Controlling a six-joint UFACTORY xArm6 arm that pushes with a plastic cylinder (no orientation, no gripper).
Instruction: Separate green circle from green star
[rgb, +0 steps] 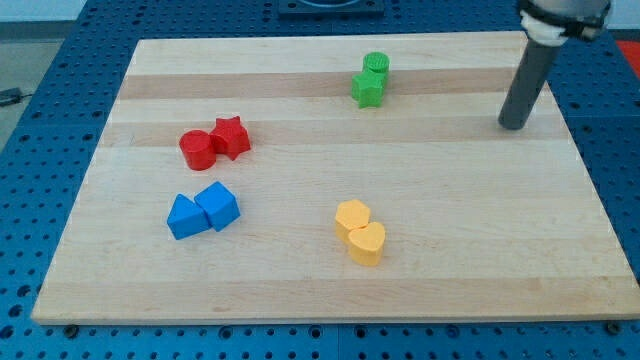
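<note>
Bench (480, 250), my view:
- Green circle (376, 65) touching green star (367, 89), top centre, circle behind.
- My tip (513, 126) well to their right.
- Red cylinder (197, 150) touching red star (231, 137), left.
- Two blue blocks (203, 211) touching, below those.
- Yellow hexagon (352, 217) and yellow heart (367, 242) touching, bottom centre.

Bare board lies between my tip (514, 126) and the touching green circle (376, 65) and green star (367, 90).

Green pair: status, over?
My tip off to the view's right, clear of blocks. Green circle touching green star, unseparated. Path between clear.
</note>
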